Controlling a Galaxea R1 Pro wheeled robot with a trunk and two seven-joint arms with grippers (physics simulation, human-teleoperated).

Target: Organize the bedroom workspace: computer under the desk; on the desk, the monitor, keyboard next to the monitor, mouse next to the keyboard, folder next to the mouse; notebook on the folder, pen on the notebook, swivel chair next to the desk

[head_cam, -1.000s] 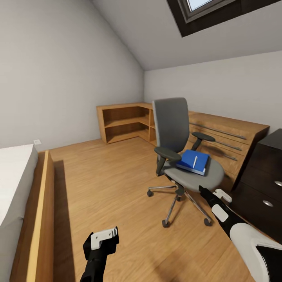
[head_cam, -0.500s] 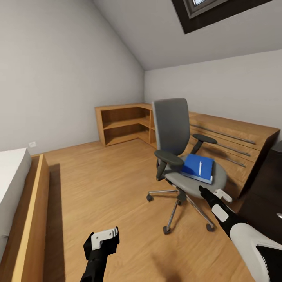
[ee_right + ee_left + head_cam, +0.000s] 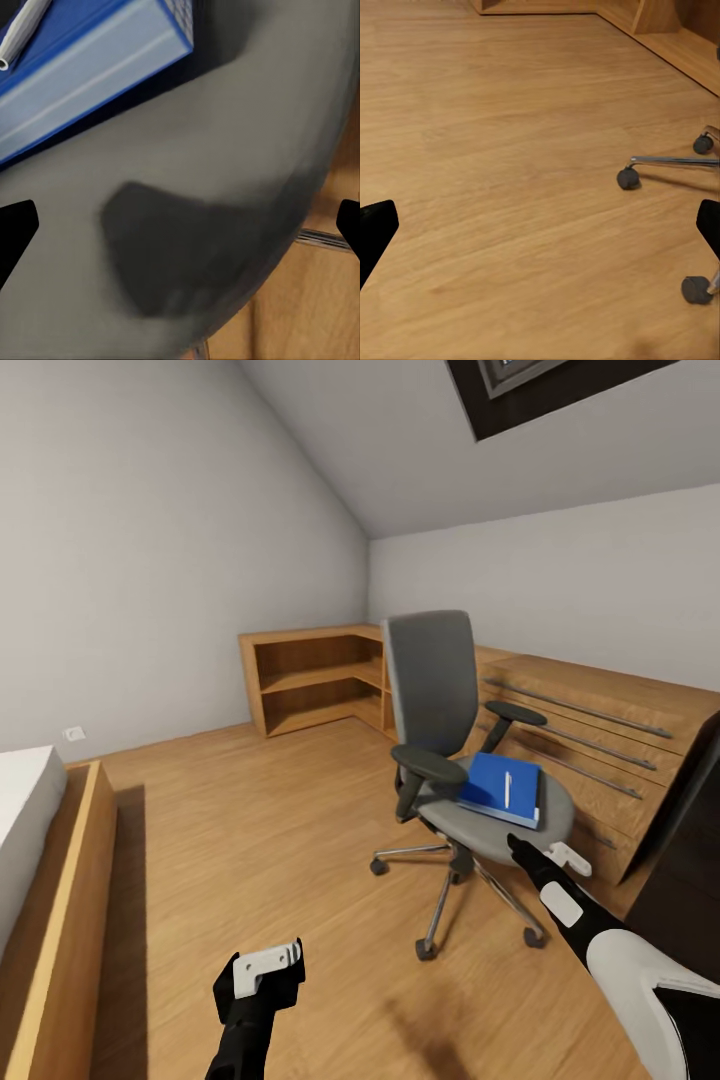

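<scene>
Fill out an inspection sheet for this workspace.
Surface: wooden floor; desk partly visible, dark edge.
Job's things: swivel chair upright; blue folder on its seat, white pen lying on top.
Clutter: nothing seen.
End effectors: left end effector open above the floor; right end effector open, just above the chair seat, apart from the folder.
Cables: nothing seen.
Surroundings: light wood shelving, bed, skylight.
</scene>
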